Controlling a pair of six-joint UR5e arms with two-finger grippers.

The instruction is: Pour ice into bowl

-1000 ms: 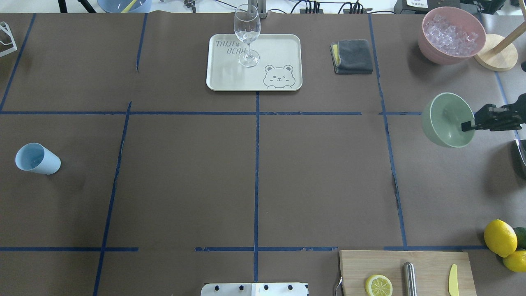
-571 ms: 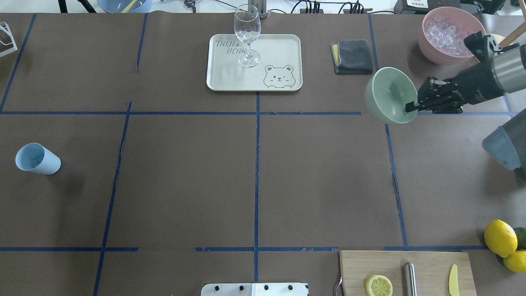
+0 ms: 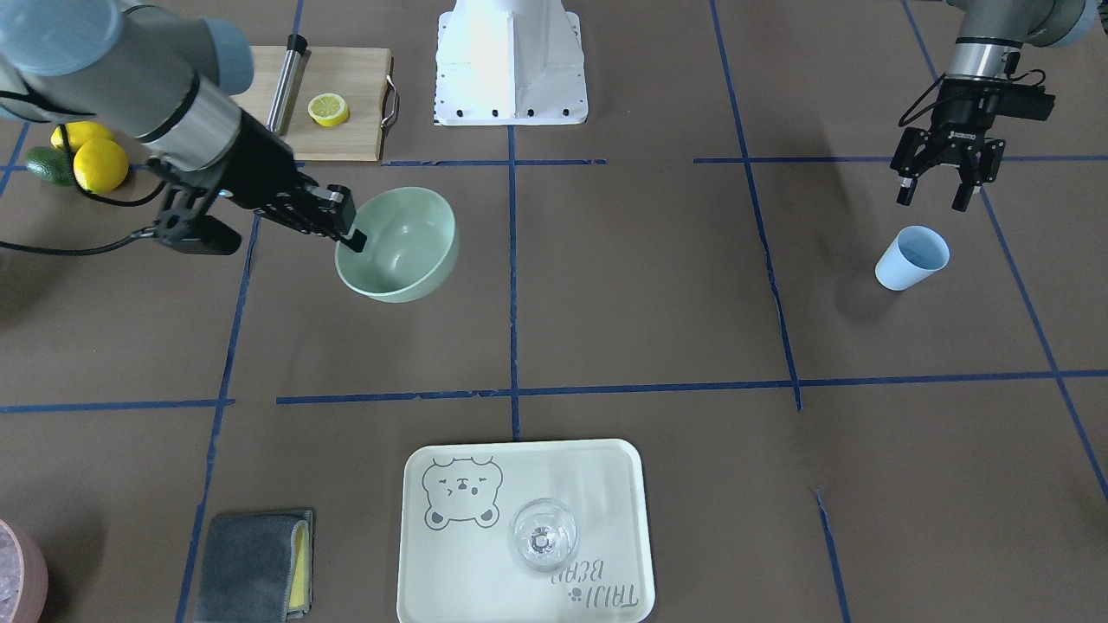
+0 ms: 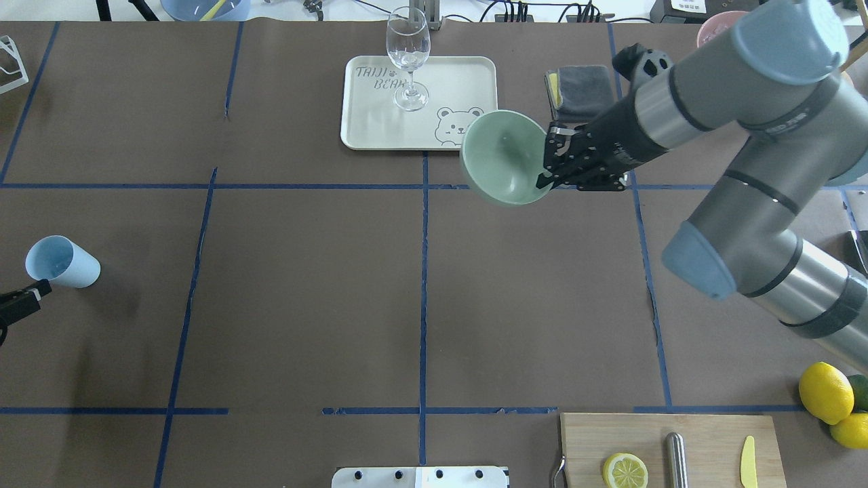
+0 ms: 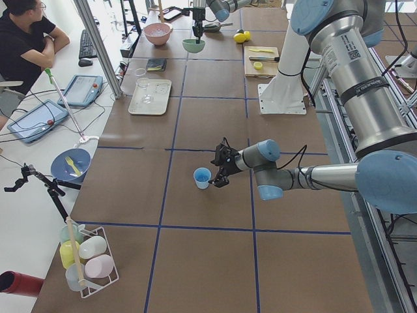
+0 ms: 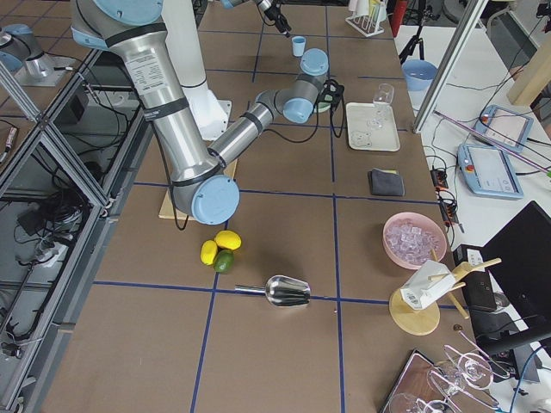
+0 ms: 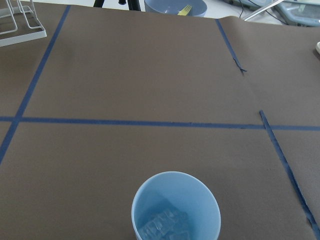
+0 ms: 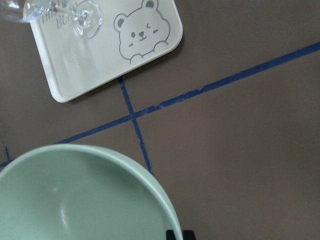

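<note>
The overhead view cuts the left pincer [image 3: 930, 199] down to a dark tip at the frame's edge. The front-facing view shows it whole: its fingers are spread wide and empty, and it hangs just beside the light blue cup [image 3: 912, 257], nearer the robot. The ice [image 7: 163, 225] is visible only from the left wrist, as a small heap of clear cubes at the bottom of that cup; in the other views the inside looks plain blue. The right arm hides most of the pink bowl [image 4: 711, 27] from overhead.

The bowl [image 4: 503, 157] is pale mint green, smooth and matte, and nothing shows inside it. The right pincer [image 3: 351, 239] is clamped on its rim, with one finger inside the wall. The bowl is tilted and appears lifted off the counter [image 4: 305, 305] near the middle, so from overhead it overlaps the tray [image 4: 380, 102] corner.
</note>
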